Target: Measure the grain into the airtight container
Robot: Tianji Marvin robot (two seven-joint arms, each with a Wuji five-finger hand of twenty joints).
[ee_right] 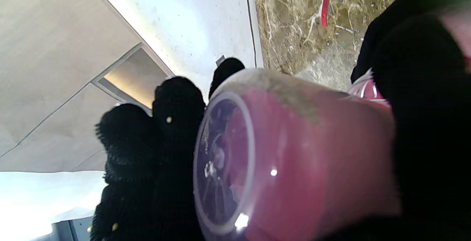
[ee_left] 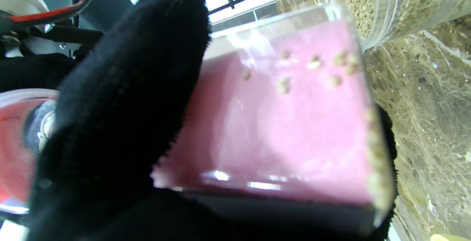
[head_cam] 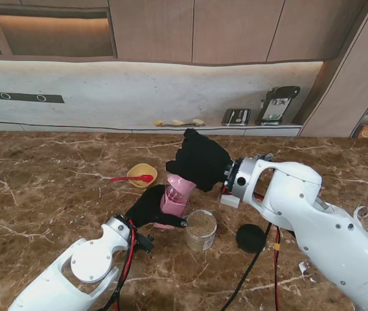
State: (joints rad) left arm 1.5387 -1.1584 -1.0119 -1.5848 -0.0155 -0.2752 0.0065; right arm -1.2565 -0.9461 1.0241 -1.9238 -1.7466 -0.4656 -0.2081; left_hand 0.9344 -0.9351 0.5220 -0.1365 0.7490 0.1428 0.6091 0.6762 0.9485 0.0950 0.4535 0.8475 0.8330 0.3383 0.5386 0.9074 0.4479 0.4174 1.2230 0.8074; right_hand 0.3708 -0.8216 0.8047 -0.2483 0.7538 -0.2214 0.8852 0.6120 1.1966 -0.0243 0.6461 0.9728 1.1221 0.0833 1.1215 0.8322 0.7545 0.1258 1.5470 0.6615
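Near the frame's centre held up above the brown marbled worktop [head_cam: 54,194]: a pink see-through container [head_cam: 173,202], square-sided, a few pale grains stuck to its wall, gripped at the base by the black-gloved left hand [head_cam: 148,206]. Directly above it, a pink tinted cup [head_cam: 181,186], tipped mouth-down over the container, wrapped in the right hand [head_cam: 200,160]. Just right of the container, touching or nearly so: a clear round jar [head_cam: 201,230] full of tan grain. Left of centre, a yellow bowl [head_cam: 142,175] with a red spoon [head_cam: 132,178].
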